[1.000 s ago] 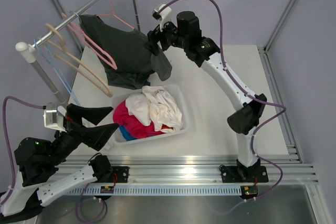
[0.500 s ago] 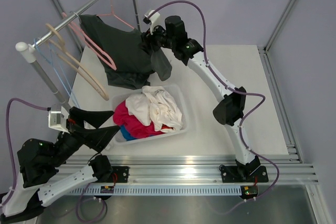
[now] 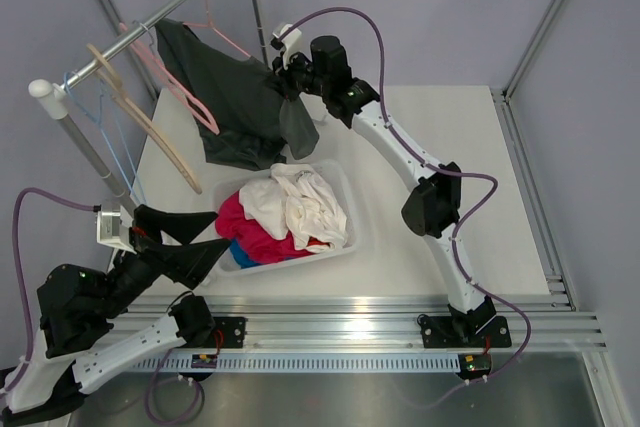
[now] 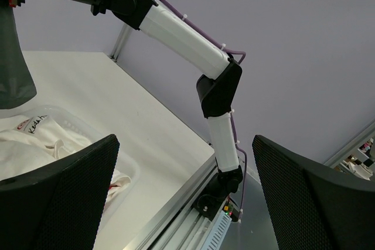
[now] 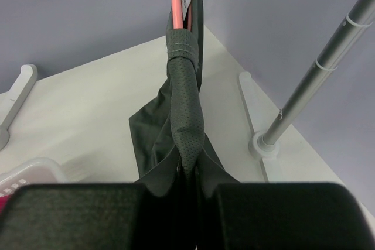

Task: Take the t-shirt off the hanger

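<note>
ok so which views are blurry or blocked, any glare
top external: sharp, evenly lit, no glare; left wrist: the open left pincer looms dark in both lower corners; right wrist: the right pincer is a blurred black band along the bottom, t-shirt in focus

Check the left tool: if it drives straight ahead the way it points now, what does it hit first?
Probably the bin of clothes: the open left tool points at its near left corner. Height is unclear from above, so it might pass over the rim.

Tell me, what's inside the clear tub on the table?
In the tub, a crumpled white cloth lies on a pink cloth, with a bit of blue cloth peeking out at the near edge. Anything underneath them is covered.
</note>
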Controlling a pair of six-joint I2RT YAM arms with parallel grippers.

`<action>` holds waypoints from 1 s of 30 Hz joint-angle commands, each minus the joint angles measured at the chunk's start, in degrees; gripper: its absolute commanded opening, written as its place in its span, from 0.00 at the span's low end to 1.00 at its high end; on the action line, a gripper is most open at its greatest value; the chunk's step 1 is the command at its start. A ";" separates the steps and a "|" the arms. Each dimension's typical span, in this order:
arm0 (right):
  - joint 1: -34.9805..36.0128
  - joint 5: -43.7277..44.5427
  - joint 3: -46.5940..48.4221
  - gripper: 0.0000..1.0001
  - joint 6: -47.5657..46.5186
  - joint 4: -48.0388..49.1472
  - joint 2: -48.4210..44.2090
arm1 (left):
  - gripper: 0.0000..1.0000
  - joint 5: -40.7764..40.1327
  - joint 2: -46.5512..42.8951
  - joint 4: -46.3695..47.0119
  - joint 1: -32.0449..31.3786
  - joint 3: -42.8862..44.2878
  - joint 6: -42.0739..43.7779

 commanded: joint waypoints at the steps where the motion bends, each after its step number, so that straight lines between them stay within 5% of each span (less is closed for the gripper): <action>1: -0.34 0.50 -1.15 0.06 0.00 5.23 -4.02 | 0.99 -1.58 -1.22 0.12 -0.26 -0.85 0.64; 14: -0.34 4.64 -4.05 0.00 3.07 13.24 -10.17 | 0.99 -2.72 -1.22 -0.41 -0.26 -1.20 1.00; 21: -0.34 6.82 -2.55 0.00 2.37 10.69 -11.31 | 0.99 -3.77 -1.58 -1.20 -0.26 -0.85 1.43; 30: -2.45 9.29 -13.95 0.00 0.44 5.95 -20.00 | 0.99 -0.43 2.19 0.47 -0.17 0.29 5.65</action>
